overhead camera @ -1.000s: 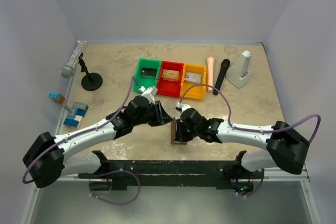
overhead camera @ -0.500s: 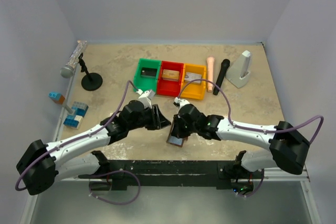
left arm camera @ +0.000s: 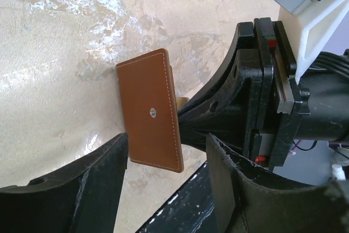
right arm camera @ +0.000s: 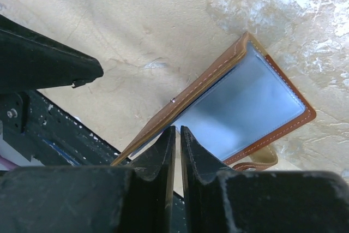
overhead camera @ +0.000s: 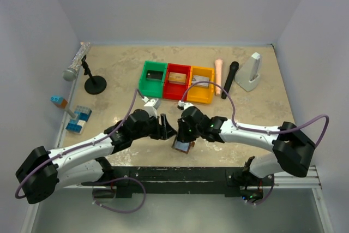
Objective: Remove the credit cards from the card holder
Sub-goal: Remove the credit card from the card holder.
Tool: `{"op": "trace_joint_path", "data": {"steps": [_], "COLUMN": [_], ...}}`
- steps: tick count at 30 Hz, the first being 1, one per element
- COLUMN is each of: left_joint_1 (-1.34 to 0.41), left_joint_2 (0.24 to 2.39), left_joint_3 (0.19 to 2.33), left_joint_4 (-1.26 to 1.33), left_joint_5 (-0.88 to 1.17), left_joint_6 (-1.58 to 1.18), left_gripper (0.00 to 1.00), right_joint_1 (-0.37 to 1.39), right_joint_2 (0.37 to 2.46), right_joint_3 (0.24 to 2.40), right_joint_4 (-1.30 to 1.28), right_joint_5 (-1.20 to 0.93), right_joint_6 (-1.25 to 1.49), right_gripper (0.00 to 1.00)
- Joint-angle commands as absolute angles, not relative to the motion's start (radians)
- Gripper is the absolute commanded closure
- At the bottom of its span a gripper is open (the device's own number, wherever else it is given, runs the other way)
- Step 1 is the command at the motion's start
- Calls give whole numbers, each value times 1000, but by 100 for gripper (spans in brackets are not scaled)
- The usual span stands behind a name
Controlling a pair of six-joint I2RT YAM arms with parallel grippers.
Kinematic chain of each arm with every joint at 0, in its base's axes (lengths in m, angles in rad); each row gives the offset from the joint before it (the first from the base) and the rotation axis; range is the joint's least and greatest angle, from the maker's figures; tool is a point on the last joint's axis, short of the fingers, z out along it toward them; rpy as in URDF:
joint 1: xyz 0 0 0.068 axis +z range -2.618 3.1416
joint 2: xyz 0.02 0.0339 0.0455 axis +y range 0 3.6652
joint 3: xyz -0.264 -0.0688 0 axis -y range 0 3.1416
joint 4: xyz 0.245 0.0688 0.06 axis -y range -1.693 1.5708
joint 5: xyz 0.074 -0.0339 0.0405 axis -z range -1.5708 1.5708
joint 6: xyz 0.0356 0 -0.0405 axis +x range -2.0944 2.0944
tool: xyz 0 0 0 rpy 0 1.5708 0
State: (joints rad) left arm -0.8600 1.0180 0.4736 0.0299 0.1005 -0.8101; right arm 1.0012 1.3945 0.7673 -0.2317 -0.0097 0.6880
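The card holder [overhead camera: 182, 145] is seen part-open on the bench [overhead camera: 120, 75], lower middle of the top view. The left pincer [left arm camera: 168, 148] is spread wide near it. The right pincer [right arm camera: 177, 130] is narrowed at its raised flap, and whether it grips cannot be told.

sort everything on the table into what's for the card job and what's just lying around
For the job: card holder; credit cards, one each in green bin, red bin, yellow bin.
Lying about: microphone on stand; toy blocks; pink cylinder; black stick; white stand.
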Motion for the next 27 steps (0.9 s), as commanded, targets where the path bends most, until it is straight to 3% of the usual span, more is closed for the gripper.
{"op": "trace_joint_path", "data": {"steps": [1, 17, 27], "left_joint_1": [-867, -951, -953], "left_joint_2": [1063, 1091, 1164], "left_joint_3": [508, 466, 482], "left_joint_4": [107, 104, 78], "left_joint_5": [116, 26, 17], "left_joint_6": [-761, -689, -683], "left_gripper": [37, 40, 48], "right_joint_1": [979, 960, 959], "right_joint_2": [1394, 1397, 1390], "right_joint_3": [789, 785, 778], "right_joint_4": [-204, -172, -167], "right_joint_5": [3, -57, -66], "right_joint_6": [703, 715, 716], "right_gripper": [86, 85, 85]}}
